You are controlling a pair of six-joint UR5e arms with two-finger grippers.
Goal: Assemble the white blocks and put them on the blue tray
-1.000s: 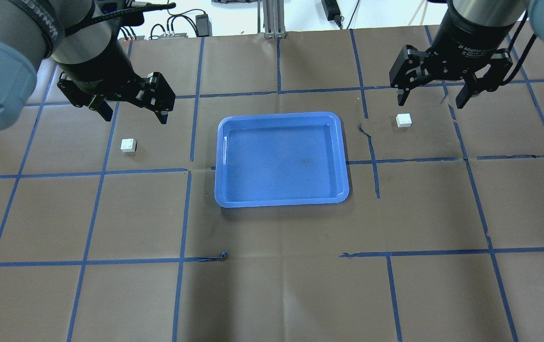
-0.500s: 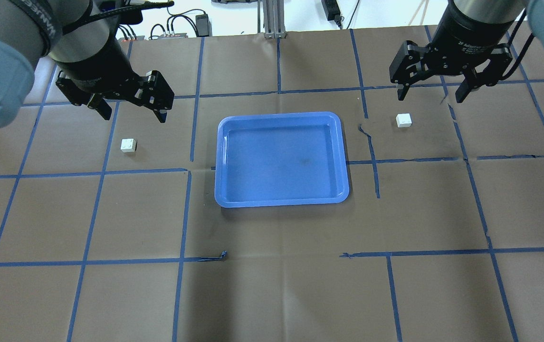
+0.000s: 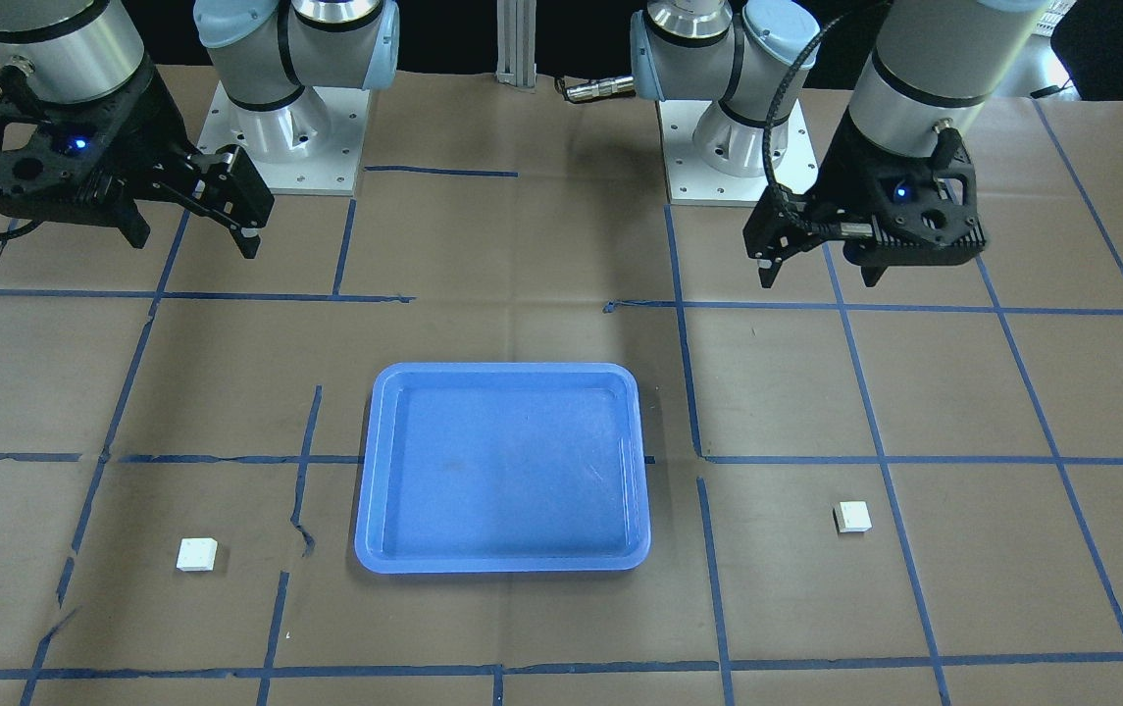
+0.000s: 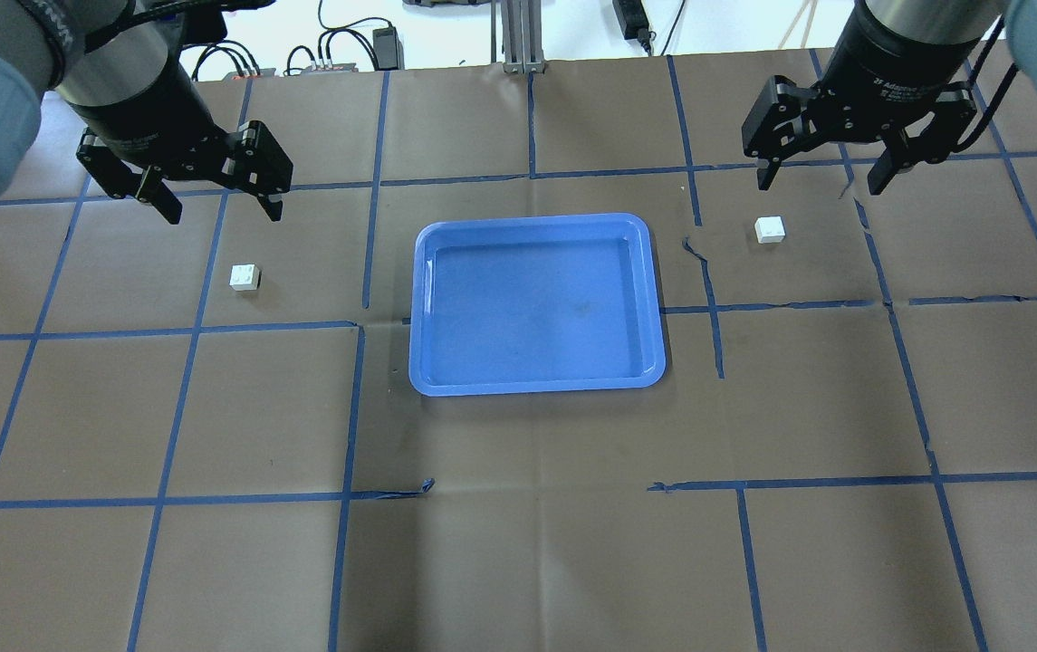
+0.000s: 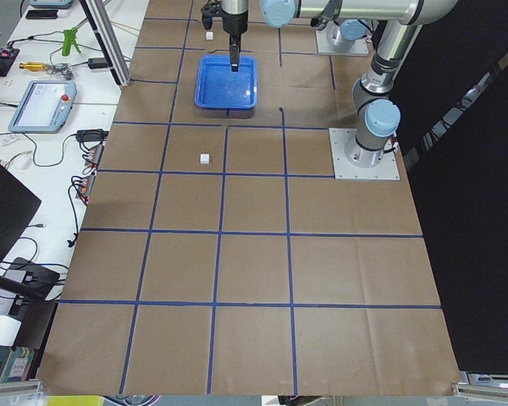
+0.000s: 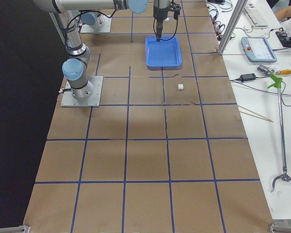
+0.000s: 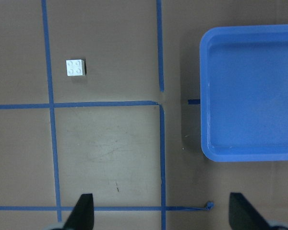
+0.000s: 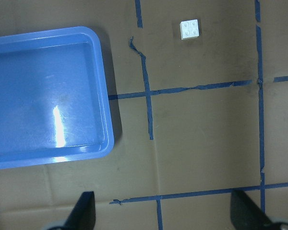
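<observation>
The blue tray (image 4: 536, 303) lies at the table's middle and holds nothing; it also shows in the front view (image 3: 502, 469). One white block (image 4: 244, 277) sits studs up to the tray's left, and it shows in the left wrist view (image 7: 75, 68). The other white block (image 4: 770, 230) sits to the tray's right, and it shows in the right wrist view (image 8: 190, 28). My left gripper (image 4: 225, 215) is open and empty, raised, behind the left block. My right gripper (image 4: 819, 187) is open and empty, raised, behind and slightly right of the right block.
Brown paper with a blue tape grid covers the table; some tape is torn or lifted (image 4: 409, 491). The two arm bases (image 3: 286, 127) (image 3: 718, 147) stand at the near edge. A side bench with a pendant (image 5: 42, 106) and cables runs along the far edge.
My left gripper has moved left and back, away from the tray, still open. My right gripper has barely moved. Both blocks and the tray lie as before.
</observation>
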